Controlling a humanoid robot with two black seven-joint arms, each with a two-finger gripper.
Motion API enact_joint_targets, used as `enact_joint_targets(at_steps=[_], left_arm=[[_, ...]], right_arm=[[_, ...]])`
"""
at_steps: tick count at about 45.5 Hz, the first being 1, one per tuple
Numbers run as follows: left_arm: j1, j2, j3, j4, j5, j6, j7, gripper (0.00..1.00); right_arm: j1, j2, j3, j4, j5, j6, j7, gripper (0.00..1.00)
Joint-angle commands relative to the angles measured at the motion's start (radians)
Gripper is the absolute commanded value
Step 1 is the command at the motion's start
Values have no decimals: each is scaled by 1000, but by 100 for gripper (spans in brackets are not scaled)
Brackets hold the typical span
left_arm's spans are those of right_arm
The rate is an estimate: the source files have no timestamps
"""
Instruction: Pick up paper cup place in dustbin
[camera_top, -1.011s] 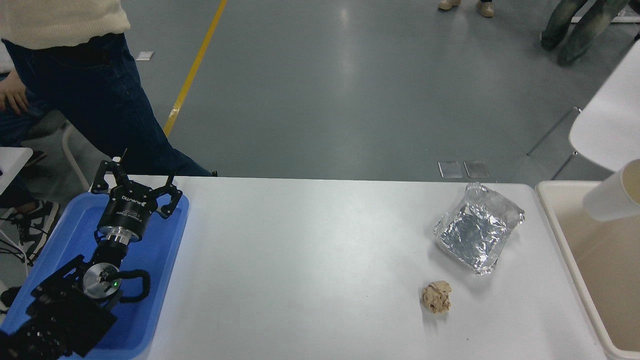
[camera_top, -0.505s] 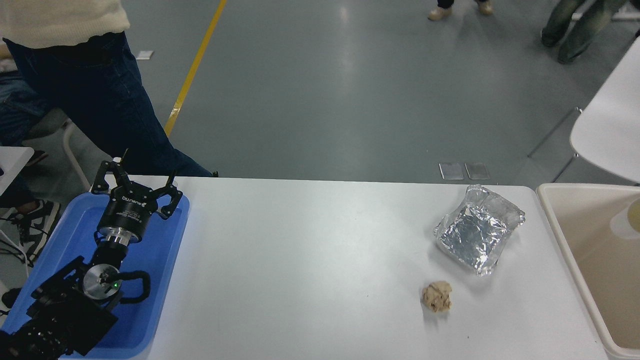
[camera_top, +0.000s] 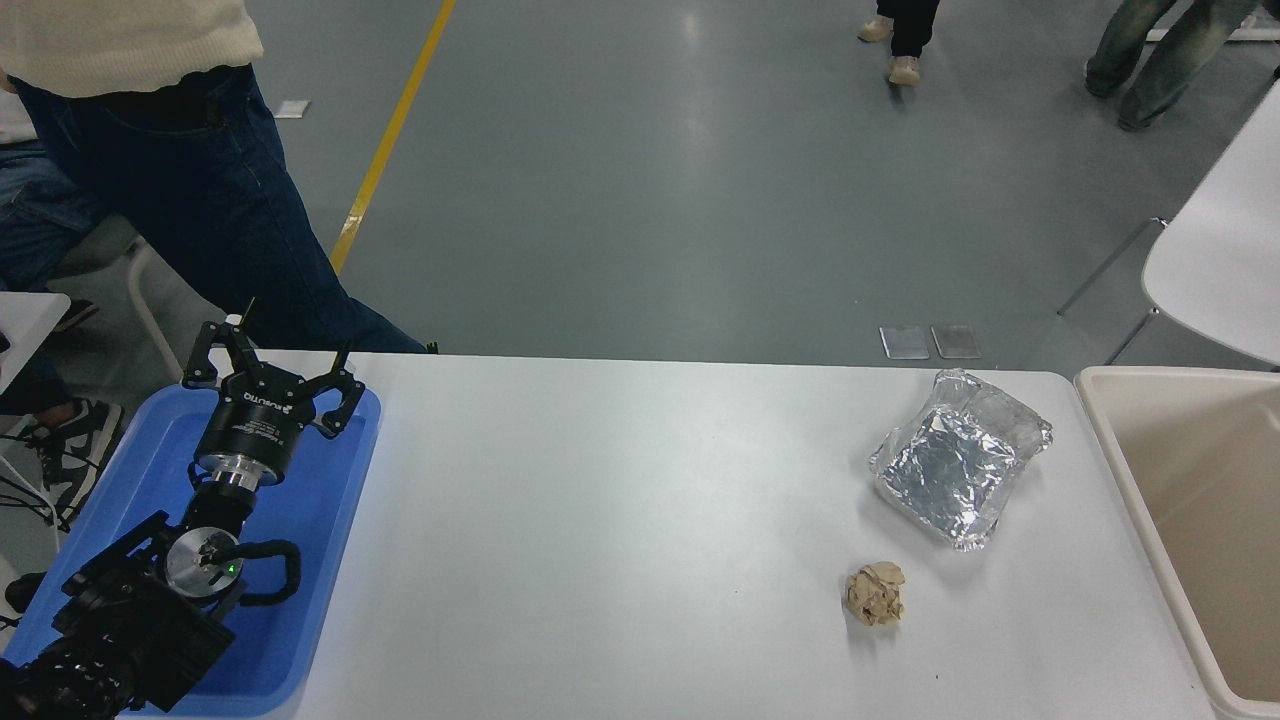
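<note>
On the surface (camera_top: 620, 520) the foil tray (camera_top: 958, 458) lies at the right, the paper wad (camera_top: 875, 594) before it. The dustbin (camera_top: 1110, 440) stands beside the right edge, the shallow tray (camera_top: 330, 520) at the left.

Robotics lab or industrial test hall. Grey sealed floor (camera_top: 640, 180) with yellow lane line (camera_top: 385, 150) at 11 o'clock; people standing at 10 and 1 o'clock; white work table (camera_top: 640, 540); robot arm (camera_top: 150, 600) at 8 o'clock.

Paper cup: hung tilted over the dustbin (camera_top: 1105, 425), then sank inside, then went out of sight.
Walker beyond the table: stepped nearer.
</note>
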Motion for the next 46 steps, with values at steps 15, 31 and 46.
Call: enact_joint_targets(at_steps=[15, 31, 46], left_arm=[[0, 0, 0, 0, 0, 0, 0, 100], [0, 0, 0, 0, 0, 0, 0, 100], [0, 0, 0, 0, 0, 1, 0, 100]], right_arm=[[-85, 22, 75, -43, -6, -218, -11, 92], [-68, 10, 162, 21, -41, -217, -12, 93], [103, -141, 156, 349, -181, -215, -12, 94]])
